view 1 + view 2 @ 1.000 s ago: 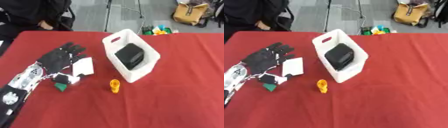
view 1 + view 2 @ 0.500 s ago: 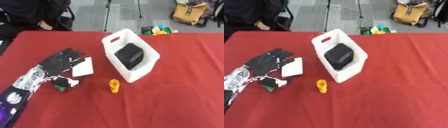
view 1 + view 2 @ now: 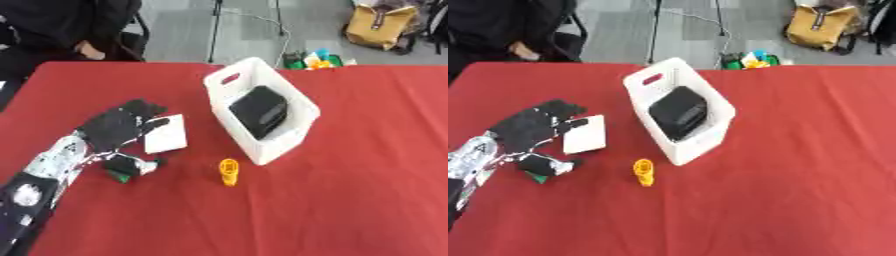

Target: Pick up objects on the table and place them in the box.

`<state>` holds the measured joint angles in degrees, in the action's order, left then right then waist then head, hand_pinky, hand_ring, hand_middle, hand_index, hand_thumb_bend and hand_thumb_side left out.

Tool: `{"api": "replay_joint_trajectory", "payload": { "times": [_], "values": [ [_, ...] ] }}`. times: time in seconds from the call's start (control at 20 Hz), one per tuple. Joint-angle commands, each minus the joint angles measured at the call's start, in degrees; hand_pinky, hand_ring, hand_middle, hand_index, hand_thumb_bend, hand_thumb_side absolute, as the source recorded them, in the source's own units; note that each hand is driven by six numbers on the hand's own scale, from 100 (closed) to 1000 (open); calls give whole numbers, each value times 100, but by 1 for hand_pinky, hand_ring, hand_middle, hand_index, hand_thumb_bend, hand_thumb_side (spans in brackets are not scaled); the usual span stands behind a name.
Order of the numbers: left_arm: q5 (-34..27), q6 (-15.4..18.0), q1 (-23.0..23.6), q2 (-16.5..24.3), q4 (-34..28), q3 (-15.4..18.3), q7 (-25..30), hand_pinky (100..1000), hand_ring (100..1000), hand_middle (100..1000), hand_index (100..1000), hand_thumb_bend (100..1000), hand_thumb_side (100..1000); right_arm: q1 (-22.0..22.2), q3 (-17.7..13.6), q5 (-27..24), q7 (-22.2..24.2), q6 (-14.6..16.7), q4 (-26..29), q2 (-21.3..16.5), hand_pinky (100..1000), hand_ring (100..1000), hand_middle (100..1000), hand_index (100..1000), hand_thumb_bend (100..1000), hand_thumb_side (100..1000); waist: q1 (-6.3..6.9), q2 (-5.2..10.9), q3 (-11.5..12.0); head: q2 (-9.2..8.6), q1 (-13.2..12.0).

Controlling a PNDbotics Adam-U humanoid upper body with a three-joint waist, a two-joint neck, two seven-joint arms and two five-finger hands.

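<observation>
A white box point(image 3: 293, 135) stands near the middle of the red table point(image 3: 350, 200), with a black object point(image 3: 259, 111) inside it. My left hand point(image 3: 116, 130) lies open at the left, fingers spread and reaching over the left edge of a flat white card point(image 3: 168, 135). Just under the thumb sits a small green thing point(image 3: 118, 173), partly hidden. A small orange object point(image 3: 228, 171) stands in front of the box. My right hand shows in neither view.
Beyond the table's far edge are a seated person in dark clothes point(image 3: 61, 25), a tripod leg point(image 3: 214, 30), a yellow bag point(image 3: 381, 27) and some coloured toys point(image 3: 315, 59) on the floor.
My left hand has come down a little, its fingers still reaching over the white card's left edge. The card, box and orange object stay put.
</observation>
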<state>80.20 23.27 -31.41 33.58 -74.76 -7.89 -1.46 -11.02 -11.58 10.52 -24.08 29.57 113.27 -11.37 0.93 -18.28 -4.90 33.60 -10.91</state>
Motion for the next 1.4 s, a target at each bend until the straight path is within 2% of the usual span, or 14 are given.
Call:
{"api": "replay_joint_trajectory", "payload": {
  "times": [0.05,0.8,1.2,1.4],
  "values": [
    [-71,-50,-120,57,22,89,26,1000,1000,1000,1000,371,1000,-17,13,-18,25,8,132,-62,777,833,711,701,100,1000,-13,82,1,-91,-13],
    [31,-237,-378,-113,580,138,74,1000,1000,1000,1000,323,1000,-16,25,-18,44,27,132,-48,778,834,712,702,100,1000,-25,60,-19,-121,-36],
    [160,-228,-455,-141,737,118,147,1000,1000,1000,1000,334,1000,-21,30,-31,44,37,132,-51,778,834,712,702,100,1000,-34,58,-21,-116,-44],
    [194,-198,-462,-147,721,104,90,1000,1000,1000,1000,305,1000,-18,24,-32,23,40,132,-51,779,835,712,703,100,1000,-35,50,-16,-108,-47]
  ]
}}
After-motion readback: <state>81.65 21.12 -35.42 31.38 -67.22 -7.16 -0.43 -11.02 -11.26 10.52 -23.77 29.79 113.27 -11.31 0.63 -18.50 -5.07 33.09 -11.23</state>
